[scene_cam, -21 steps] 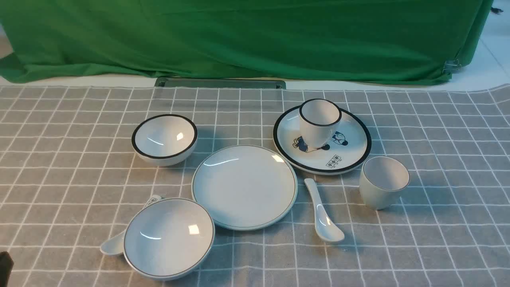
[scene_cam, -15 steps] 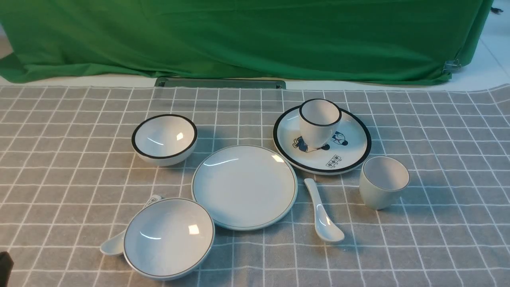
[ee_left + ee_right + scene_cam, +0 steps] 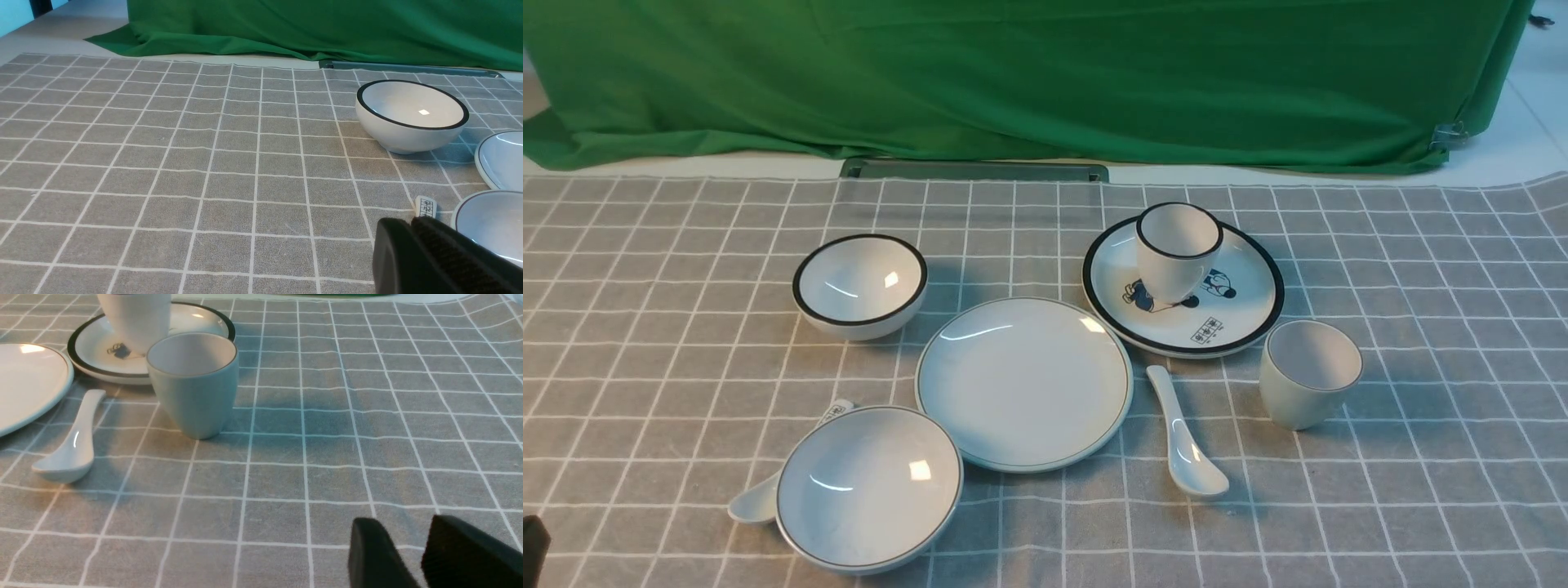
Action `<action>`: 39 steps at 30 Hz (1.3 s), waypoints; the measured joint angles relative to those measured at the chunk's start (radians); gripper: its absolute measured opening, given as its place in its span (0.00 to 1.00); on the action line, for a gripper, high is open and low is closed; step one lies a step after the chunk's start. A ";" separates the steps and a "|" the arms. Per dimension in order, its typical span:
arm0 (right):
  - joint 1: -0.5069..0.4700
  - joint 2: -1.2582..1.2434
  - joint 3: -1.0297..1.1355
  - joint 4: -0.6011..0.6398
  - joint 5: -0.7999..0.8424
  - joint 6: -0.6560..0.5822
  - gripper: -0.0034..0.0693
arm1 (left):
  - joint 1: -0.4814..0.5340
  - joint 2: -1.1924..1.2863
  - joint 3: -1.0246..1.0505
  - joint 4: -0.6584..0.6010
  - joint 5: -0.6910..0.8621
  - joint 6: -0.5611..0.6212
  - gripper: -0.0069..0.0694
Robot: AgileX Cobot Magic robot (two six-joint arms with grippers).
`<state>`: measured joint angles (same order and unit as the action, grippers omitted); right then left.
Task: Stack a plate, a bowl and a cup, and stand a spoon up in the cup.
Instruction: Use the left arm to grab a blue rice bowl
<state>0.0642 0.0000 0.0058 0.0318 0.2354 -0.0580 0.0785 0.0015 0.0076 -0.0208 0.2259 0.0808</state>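
Bowl (image 3: 869, 487) just beside plate (image 3: 1023, 384); spoon (image 3: 1186, 441) between plate, cup (image 3: 1309, 373)

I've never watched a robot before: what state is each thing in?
plate: flat, empty
bowl: upright, empty
cup: upright, empty
spoon: lying, scoop up
printed spoon: partly under bowl
black-rimmed cup: upright on cartoon plate
black-rimmed bowl: upright, empty
left gripper: shut, empty
right gripper: open, empty

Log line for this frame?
stage: pre-grasp | plain plate, grey-rimmed bowl, plain cup, plain spoon: unstacked | left gripper: shut | right gripper: open
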 joint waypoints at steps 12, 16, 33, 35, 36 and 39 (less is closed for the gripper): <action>0.000 0.000 0.000 0.000 0.000 0.000 0.38 | 0.000 0.000 0.000 -0.370 -0.310 -0.263 0.11; 0.000 0.000 0.000 0.000 0.000 0.000 0.38 | 0.000 0.000 0.000 -0.424 -0.393 -0.331 0.11; 0.000 0.000 0.000 0.000 -0.001 0.000 0.38 | -0.186 0.618 -0.659 -0.346 0.529 0.170 0.11; 0.000 0.000 0.000 0.000 -0.001 0.000 0.38 | -0.212 0.720 -0.689 -0.356 0.540 0.179 0.11; 0.000 0.000 0.000 0.000 -0.001 0.000 0.38 | -0.215 0.728 -0.690 -0.360 0.537 0.181 0.11; 0.000 0.000 0.000 0.000 -0.001 0.000 0.38 | -0.261 0.841 -0.701 -0.376 0.510 0.209 0.11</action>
<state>0.0642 0.0000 0.0058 0.0318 0.2345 -0.0580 -0.1827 0.8425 -0.6932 -0.3964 0.7359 0.2894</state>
